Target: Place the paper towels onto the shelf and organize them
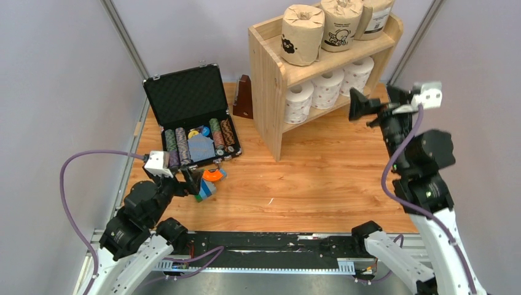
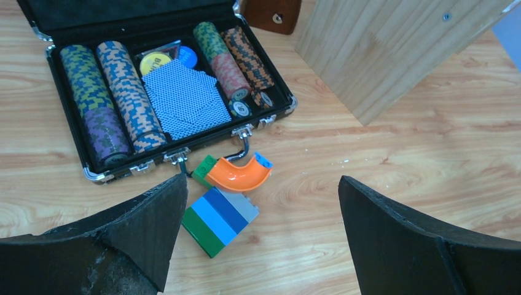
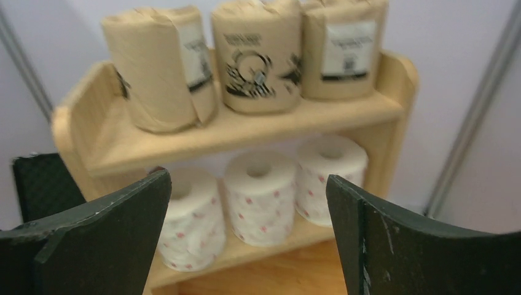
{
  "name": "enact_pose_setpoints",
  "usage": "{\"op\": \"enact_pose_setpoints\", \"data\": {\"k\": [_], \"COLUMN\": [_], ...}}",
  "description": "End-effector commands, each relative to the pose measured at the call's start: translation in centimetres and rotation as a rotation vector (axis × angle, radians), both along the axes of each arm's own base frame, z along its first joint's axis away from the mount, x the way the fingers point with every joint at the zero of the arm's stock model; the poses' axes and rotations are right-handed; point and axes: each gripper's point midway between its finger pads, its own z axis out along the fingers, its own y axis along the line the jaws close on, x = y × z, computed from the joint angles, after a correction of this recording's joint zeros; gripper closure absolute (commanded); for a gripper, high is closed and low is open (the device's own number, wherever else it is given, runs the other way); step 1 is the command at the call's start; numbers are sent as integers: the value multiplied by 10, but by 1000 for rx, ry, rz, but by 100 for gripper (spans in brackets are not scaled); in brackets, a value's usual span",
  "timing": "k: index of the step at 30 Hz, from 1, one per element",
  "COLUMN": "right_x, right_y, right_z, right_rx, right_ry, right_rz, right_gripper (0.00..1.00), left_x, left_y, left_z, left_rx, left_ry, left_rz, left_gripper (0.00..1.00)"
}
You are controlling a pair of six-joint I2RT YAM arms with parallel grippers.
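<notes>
Top view, lower left: left pincer (image 1: 195,184) sits well above the bench (image 1: 319,184), jaws wide, nothing in them. Left wrist cam shows what top view only hints at. Between the fingers (image 2: 141,227) lies a green/blue/grey brick stack (image 2: 220,221). Just beyond it is an orange curved piece (image 2: 239,177) with a blue end, touching a green brick. Behind those is the open poker-chip case (image 2: 184,144) w/ striped chip stacks (image 2: 129,98) and a blue patterned card deck (image 2: 184,98). That cam gets only a side panel of the shelf (image 2: 381,55), upper right.

Right side of top view: right pincer (image 1: 375,104) is raised, jaws wide and empty, facing the shelf front, not touching.

Right wrist cam looks straight into the shelf (image 3: 246,132). Three kraft rolls (image 3: 261,55) stand upright in a row on the top tier. Three white rolls (image 3: 261,196) w/ small red dots stand in a row on the lower tier. Top view adds cartoon prints on the kraft wraps, plus a brown wooden wedge (image 1: 244,98) between case and shelf, upper centre.
</notes>
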Motion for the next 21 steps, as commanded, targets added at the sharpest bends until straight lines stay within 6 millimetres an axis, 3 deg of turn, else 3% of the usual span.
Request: {"op": "enact_pose_setpoints", "data": {"k": [1,4,7,14,17,21], "right_x": [-15,-35,-55,-100,-101,-98], "right_y": [-55,-72,-83,-119,-126,-122], "right_z": [-76,-121,-154,-182,-196,-199], "right_rx": [-4,22,76,211,227,221], "right_ry": [115,181,203,90,125,139], "right_rz": [-265,-318,-336,-435,-477,-459], "right_gripper": [0,0,0,0,0,0], "left_x": [-2,-4,-7,-16,-19,-19], "left_y": [13,23,35,64,68,66], "left_z": [15,22,31,50,50,50], "left_rx": [-40,-64,-92,-181,-206,-207], "left_ry": [-50,-77,-110,-195,-213,-210], "left_rz": [63,116,171,301,315,306], "left_gripper": [0,0,0,0,0,0]}}
